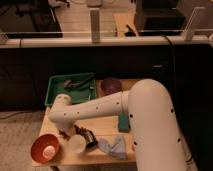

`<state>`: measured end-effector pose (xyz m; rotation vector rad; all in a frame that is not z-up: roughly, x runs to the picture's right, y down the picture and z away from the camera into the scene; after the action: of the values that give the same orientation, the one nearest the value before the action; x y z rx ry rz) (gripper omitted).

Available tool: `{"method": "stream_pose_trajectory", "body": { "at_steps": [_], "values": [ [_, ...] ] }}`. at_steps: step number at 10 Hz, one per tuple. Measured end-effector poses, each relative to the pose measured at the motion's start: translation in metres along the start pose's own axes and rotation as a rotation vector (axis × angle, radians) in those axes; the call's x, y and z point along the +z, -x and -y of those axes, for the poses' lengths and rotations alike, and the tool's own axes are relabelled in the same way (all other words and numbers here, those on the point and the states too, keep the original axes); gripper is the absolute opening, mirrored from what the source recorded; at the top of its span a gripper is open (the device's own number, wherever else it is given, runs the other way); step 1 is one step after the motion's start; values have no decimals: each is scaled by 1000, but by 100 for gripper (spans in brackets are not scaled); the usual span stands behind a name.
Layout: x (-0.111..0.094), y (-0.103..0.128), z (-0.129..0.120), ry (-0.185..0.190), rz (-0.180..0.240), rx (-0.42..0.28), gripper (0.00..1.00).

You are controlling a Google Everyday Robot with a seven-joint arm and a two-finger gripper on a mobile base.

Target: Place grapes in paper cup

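gripper (69, 129) is down over the small bunch of dark red-purple grapes (63, 133), mostly hidden just behind the plain white paper cup (76, 144), can't tell if it's gripping; bunch looks light, soft, lumpy, bruisable, so I'd pinch gently across its middle, not one berry

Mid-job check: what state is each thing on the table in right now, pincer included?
pincer: low over the front left of the table, beside the paper cup.
grapes: seemingly the dark patch under the pincer, not in the cup.
paper cup: upright, looks empty.
orange bowl: upright, white ball inside.
purple bowl: upright, at the back.
cloth: crumpled, at the front edge.
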<state>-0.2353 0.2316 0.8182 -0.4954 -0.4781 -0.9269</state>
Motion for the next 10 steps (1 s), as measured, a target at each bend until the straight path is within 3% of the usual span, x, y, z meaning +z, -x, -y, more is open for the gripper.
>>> {"method": "stream_pose_trajectory", "body": {
  "at_steps": [2, 3, 8, 10],
  "values": [
    [-2, -2, 1, -9, 1, 37, 3],
    [-9, -6, 3, -22, -4, 66, 0],
    [-63, -15, 10, -123, -43, 138, 0],
    [-85, -15, 11, -166, -40, 154, 0]
  ]
}}
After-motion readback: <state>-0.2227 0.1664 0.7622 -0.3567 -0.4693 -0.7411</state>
